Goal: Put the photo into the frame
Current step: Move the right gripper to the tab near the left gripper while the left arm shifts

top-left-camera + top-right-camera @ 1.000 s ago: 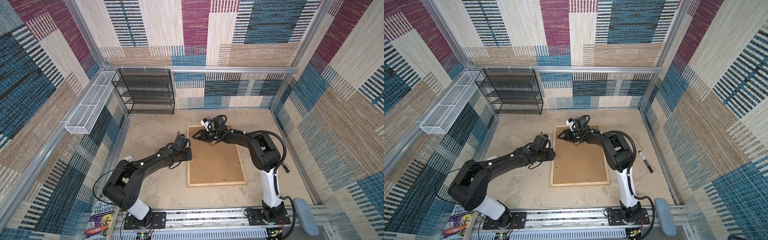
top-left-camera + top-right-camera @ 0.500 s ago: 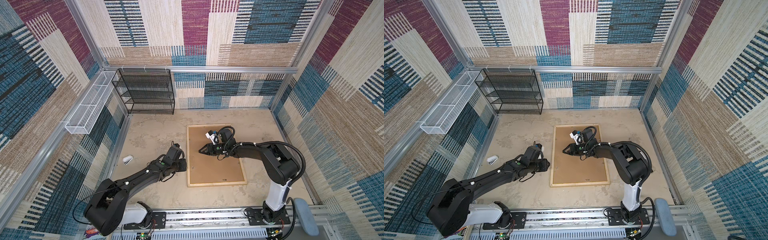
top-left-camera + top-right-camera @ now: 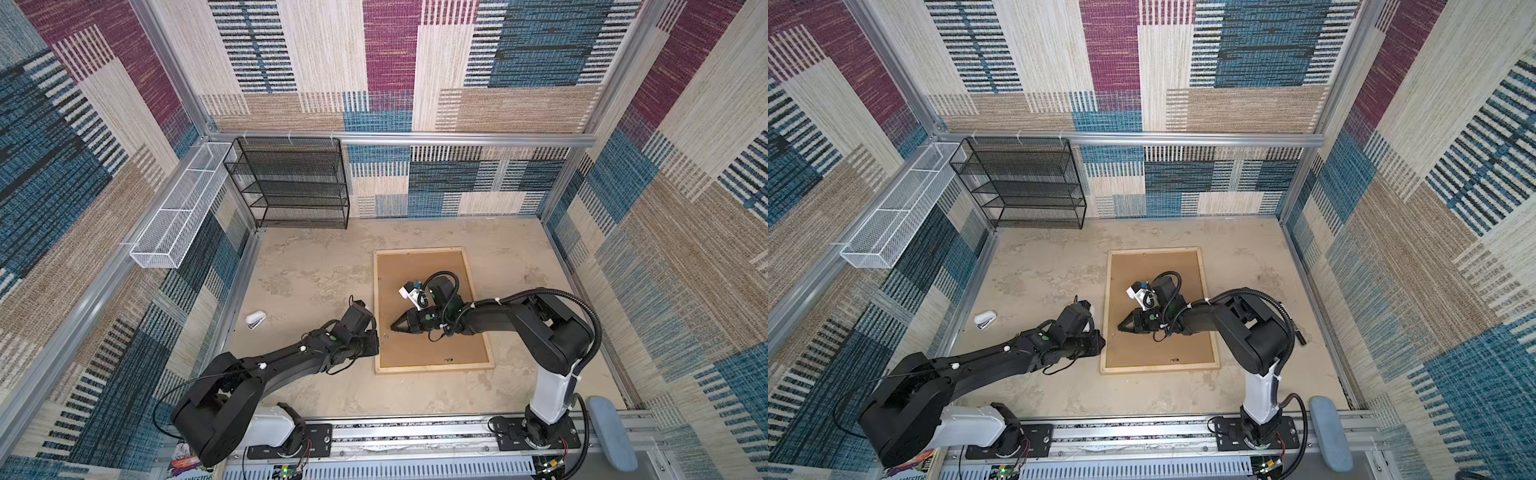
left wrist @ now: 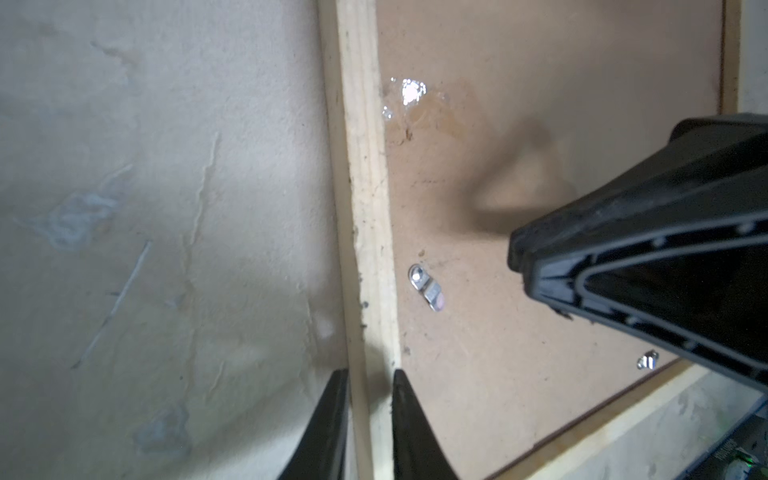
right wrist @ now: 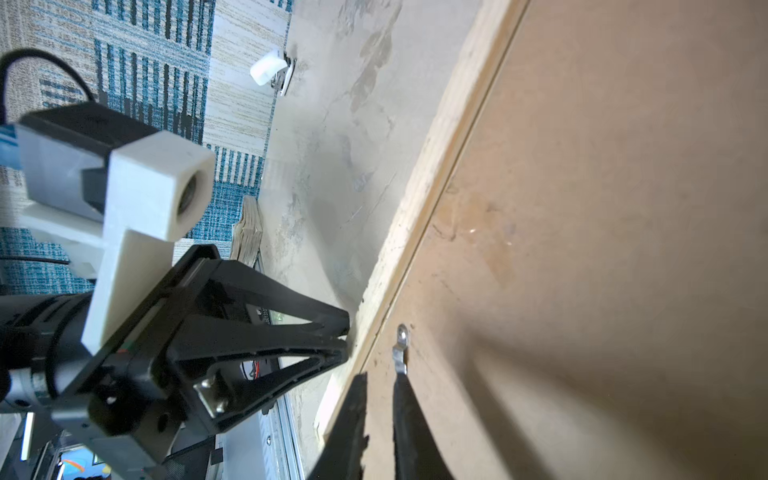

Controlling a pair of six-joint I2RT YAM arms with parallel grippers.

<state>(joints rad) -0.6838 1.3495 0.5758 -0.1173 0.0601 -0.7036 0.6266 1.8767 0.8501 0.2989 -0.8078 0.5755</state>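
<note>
The frame (image 3: 434,368) (image 3: 1158,368) of pale wood strips lies flat on the table with the brown backing board (image 3: 419,274) (image 3: 1154,266) set in it. The photo is hidden. My left gripper (image 3: 376,345) (image 3: 1102,343) (image 4: 368,374) is shut on the frame's left strip (image 4: 361,166), one finger on each side of it. My right gripper (image 3: 392,328) (image 3: 1119,327) (image 5: 377,374) hovers low over the board just inside that strip, shut with nothing between its fingers. One fingertip is near the end of a small metal clip (image 5: 401,349) (image 4: 426,289).
A white stapler (image 3: 255,320) (image 3: 985,320) lies left of the frame. A black mesh shelf (image 3: 291,183) stands at the back left, and a white wire basket (image 3: 174,212) hangs on the left wall. A black marker (image 3: 1300,334) lies right of the frame. Another clip (image 3: 448,360) sits near the board's front edge.
My left gripper slid toward the front along the frame's left strip and closed on it. My right gripper came from the frame's far left corner toward the front and closed.
</note>
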